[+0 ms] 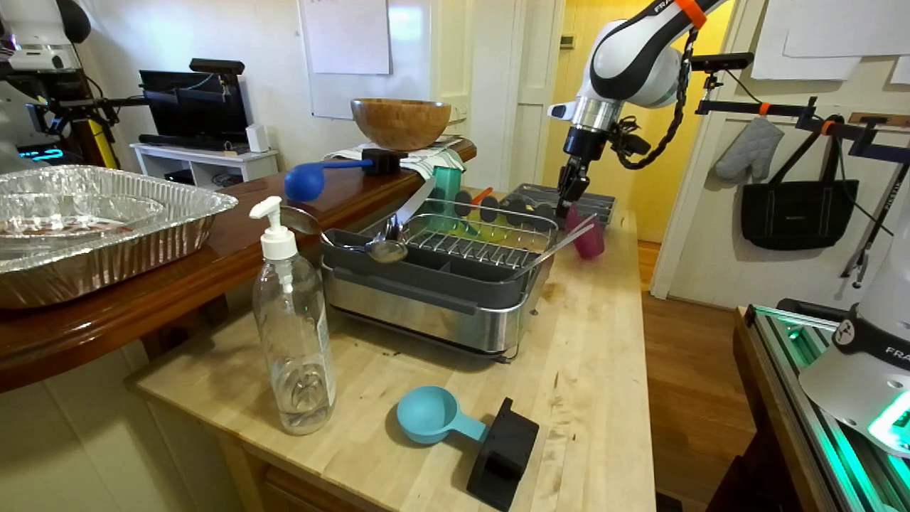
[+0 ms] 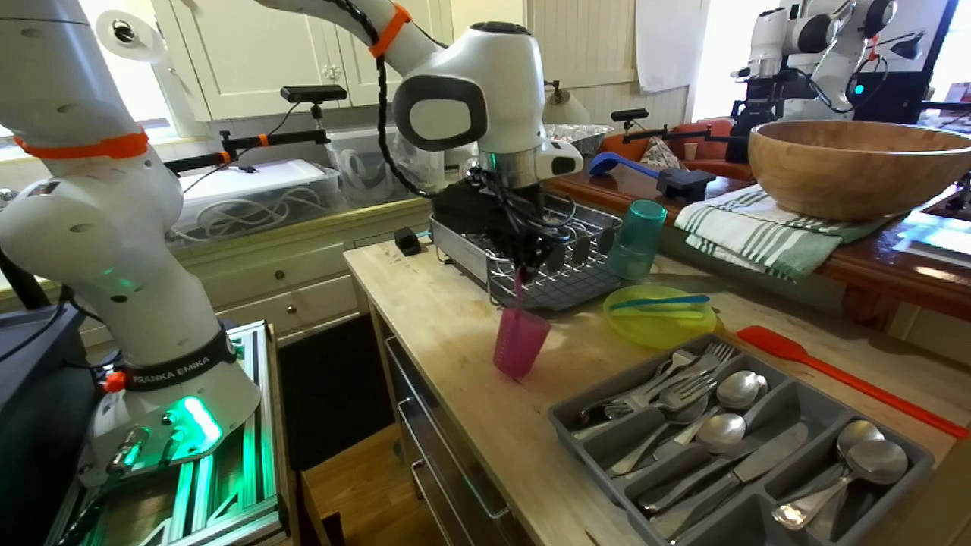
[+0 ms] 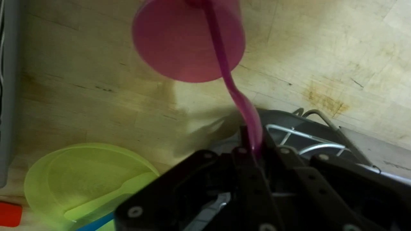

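"How much is done beside the dish rack [image 1: 426,323]?"

"The pink utensil [image 3: 221,54] is pinched near its upper end by the gripper [image 3: 255,139], whose fingers are parted only by its thickness. Its lower part appears to be held within the pink cup [image 3: 170,48], which is tilted near the rack's end."

"And what is left undone?"

"Release, by judgement: the utensil is not yet freed."

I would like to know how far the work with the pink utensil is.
Grasping looks done: the gripper is closed on the pink utensil. In hand: its far end seems to be inside the pink cup. Left, probably: releasing it, since the gripper is not open.
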`<control>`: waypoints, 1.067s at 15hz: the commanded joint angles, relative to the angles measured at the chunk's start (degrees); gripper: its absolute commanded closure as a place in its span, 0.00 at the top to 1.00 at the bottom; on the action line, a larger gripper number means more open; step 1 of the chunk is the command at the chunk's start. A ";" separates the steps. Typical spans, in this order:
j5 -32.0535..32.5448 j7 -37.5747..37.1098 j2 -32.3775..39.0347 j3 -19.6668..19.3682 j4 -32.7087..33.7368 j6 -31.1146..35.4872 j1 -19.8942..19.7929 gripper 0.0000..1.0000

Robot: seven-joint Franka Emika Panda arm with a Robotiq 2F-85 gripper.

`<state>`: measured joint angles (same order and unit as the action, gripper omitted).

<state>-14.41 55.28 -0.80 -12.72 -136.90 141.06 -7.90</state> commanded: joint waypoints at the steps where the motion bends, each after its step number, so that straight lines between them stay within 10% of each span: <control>1: 1.28 1.50 -1.52 0.39 0.97 -3.40 -1.23 0.02; 16: 3.05 1.39 -3.40 -0.47 0.94 -2.67 -2.07 0.02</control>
<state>-12.53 57.13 -3.64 -12.98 -136.00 138.86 -9.28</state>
